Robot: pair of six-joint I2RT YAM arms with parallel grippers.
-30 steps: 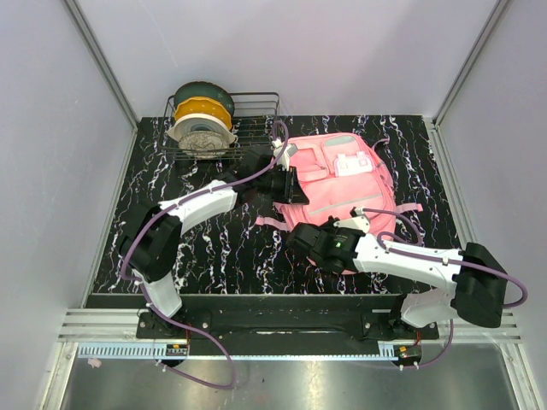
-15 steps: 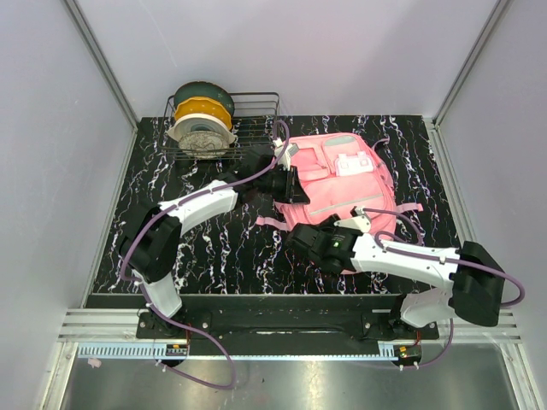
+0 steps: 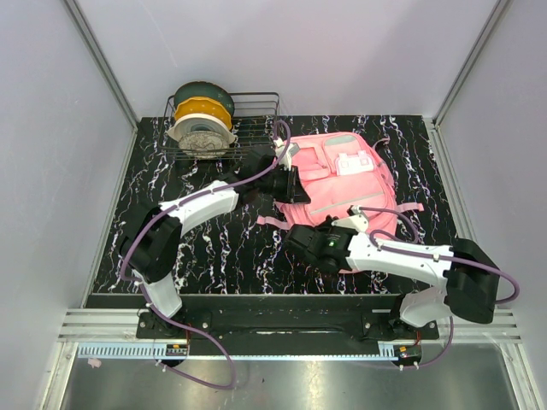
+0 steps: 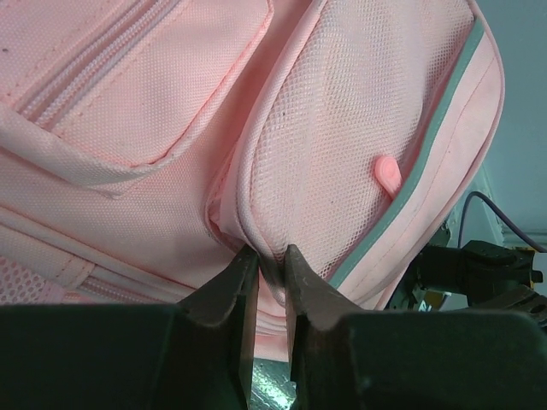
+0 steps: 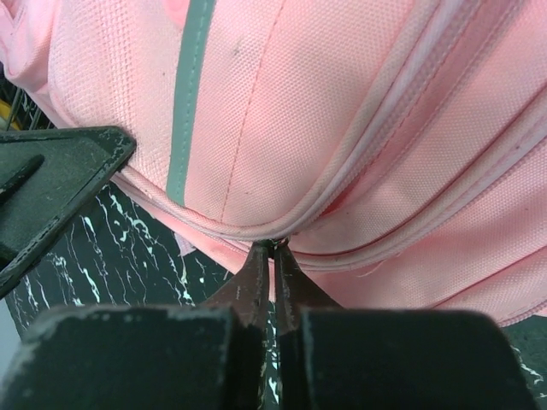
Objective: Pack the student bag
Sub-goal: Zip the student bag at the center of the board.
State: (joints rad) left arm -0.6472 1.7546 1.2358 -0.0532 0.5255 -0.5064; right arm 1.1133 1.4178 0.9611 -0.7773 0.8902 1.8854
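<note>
Pink student bag (image 3: 346,175) — far right of tabletop (image 3: 214,248).
L gripper (image 3: 289,184) at its left edge, R gripper (image 3: 306,243) at near edge; basket (image 3: 265,107) w/ plates (image 3: 202,124) far-left corner.

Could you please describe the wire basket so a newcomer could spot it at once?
Find the black marbled table. At its far left corner, beside the pink backpack, stands the wire basket. It alone is metal mesh, holding round plates.

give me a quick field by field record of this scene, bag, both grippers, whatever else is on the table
student bag: pink, lying on the table, front pockets up
left gripper: shut on a fold of the bag's fabric at the mesh pocket edge
right gripper: shut, tips at a seam on the bag's edge; hold unclear
wire rack: back left, holding plates
</note>
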